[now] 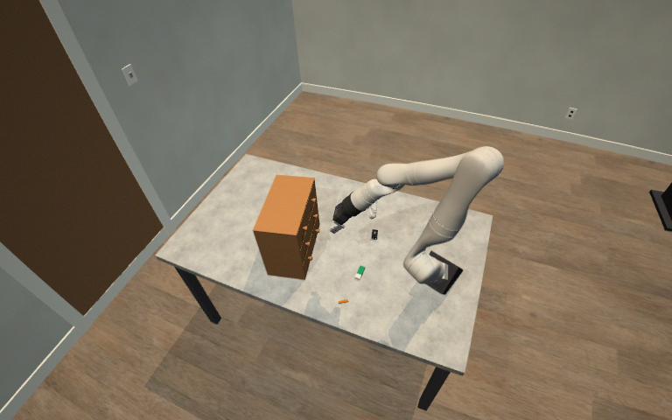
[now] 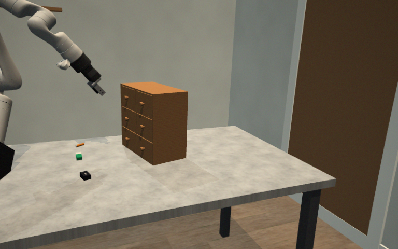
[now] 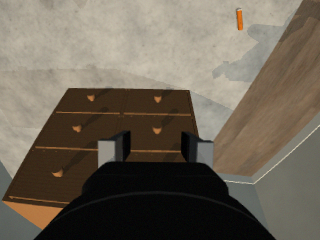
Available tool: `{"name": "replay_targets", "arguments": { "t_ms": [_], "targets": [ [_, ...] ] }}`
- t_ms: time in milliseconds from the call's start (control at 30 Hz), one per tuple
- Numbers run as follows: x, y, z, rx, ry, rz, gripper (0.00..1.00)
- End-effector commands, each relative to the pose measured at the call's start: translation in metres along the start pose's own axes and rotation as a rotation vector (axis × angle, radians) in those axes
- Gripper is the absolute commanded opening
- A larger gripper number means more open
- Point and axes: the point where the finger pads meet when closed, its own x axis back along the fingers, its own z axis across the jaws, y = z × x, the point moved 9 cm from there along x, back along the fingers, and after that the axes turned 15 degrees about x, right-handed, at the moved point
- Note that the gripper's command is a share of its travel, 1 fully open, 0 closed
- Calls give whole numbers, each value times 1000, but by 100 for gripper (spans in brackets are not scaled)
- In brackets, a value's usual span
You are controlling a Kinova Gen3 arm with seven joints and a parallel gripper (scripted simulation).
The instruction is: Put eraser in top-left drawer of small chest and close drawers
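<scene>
We see the claw [image 2: 99, 89] spread wide with nothing between its fingers, hanging in the air in front of the chest [image 2: 164, 117], near its top row of drawers and apart from them. All six drawers look pushed in, each with a small knob. The eraser [image 1: 360, 271], green with a white end, lies on the table [image 1: 445, 336], well apart from the claw, between a small black box [image 1: 374, 234] and an orange stick [image 1: 343, 301]. In the wrist view the chest's front shows above, between and to the left of the fingers.
</scene>
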Motion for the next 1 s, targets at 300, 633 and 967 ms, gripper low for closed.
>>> {"name": "replay_targets", "arguments": {
  "t_ms": [300,633,967],
  "targets": [
    [-11,-6,4,-2,-6,-82,100],
    [-17,-11,6,-2,-17,-123,100],
    [-21,-13,6,-2,-22,-143,100]
  ]
}}
